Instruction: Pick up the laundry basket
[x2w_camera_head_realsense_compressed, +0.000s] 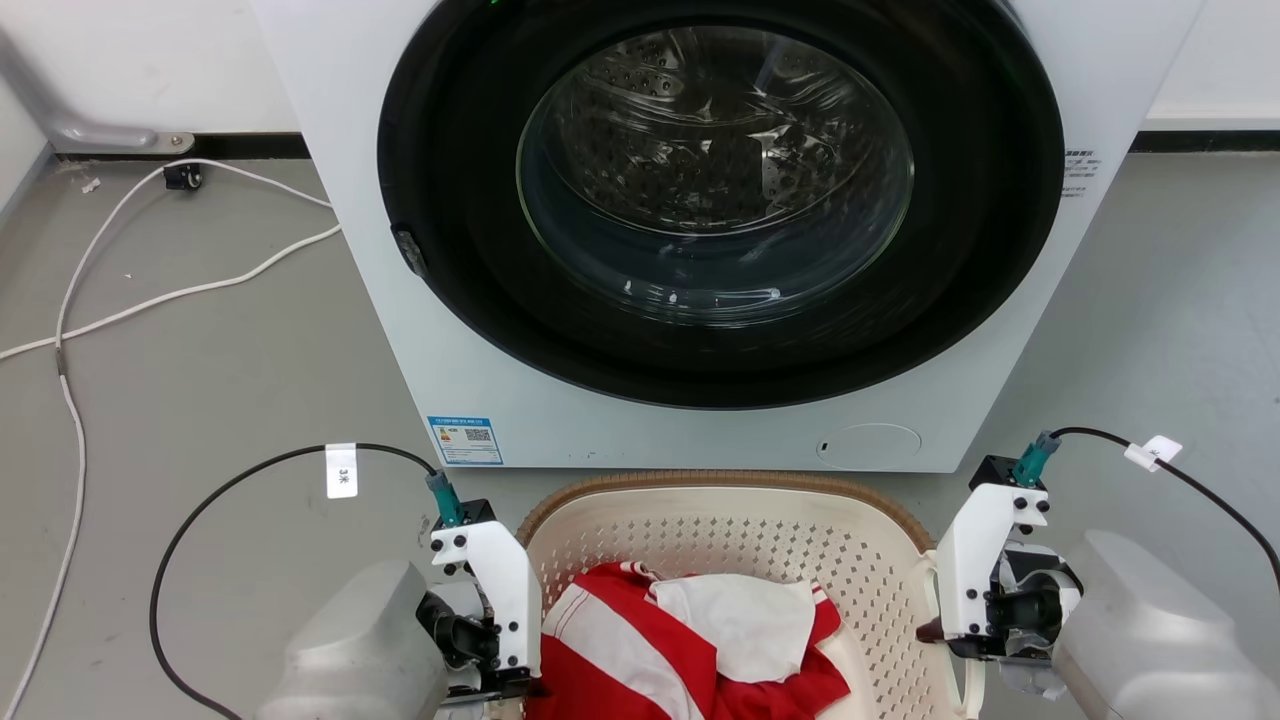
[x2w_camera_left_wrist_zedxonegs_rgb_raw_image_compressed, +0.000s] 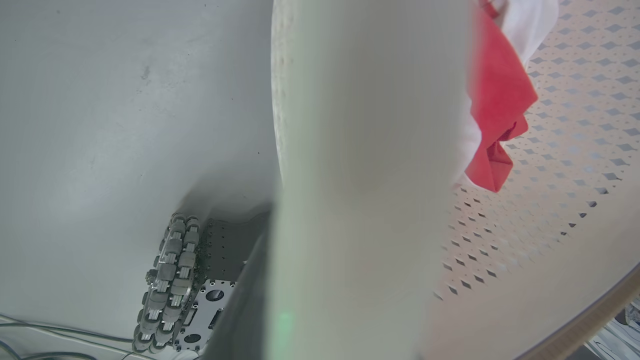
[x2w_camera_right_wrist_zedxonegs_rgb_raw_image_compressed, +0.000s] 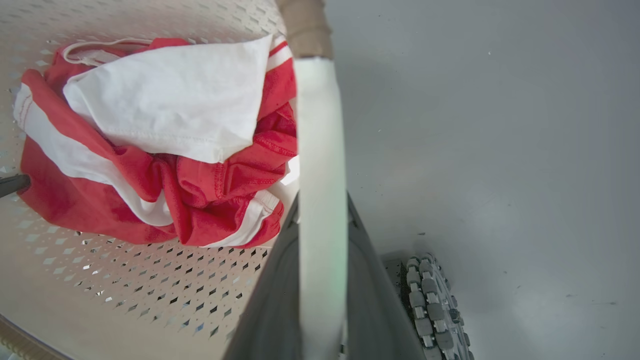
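Note:
The laundry basket (x2w_camera_head_realsense_compressed: 720, 482), cream with perforated walls and a brown woven-look rim, sits on the floor in front of the washer, low in the head view. Red and white clothes (x2w_camera_head_realsense_compressed: 690, 640) lie inside it. My left gripper (x2w_camera_head_realsense_compressed: 490, 620) is at its left side. In the left wrist view a white loop handle (x2w_camera_left_wrist_zedxonegs_rgb_raw_image_compressed: 370, 150) runs up between my fingers, with one dark finger (x2w_camera_left_wrist_zedxonegs_rgb_raw_image_compressed: 240, 310) against it. My right gripper (x2w_camera_head_realsense_compressed: 985, 590) is at the right side. The right wrist view shows the other white handle (x2w_camera_right_wrist_zedxonegs_rgb_raw_image_compressed: 320, 150) clamped between both dark fingers (x2w_camera_right_wrist_zedxonegs_rgb_raw_image_compressed: 270, 310).
A white front-loading washer (x2w_camera_head_realsense_compressed: 500, 380) with a shut round glass door stands right behind the basket. White cable (x2w_camera_head_realsense_compressed: 150, 260) trails over the grey floor at the left. My base's roller wheels (x2w_camera_left_wrist_zedxonegs_rgb_raw_image_compressed: 170, 280) (x2w_camera_right_wrist_zedxonegs_rgb_raw_image_compressed: 430, 305) sit just below the basket's sides.

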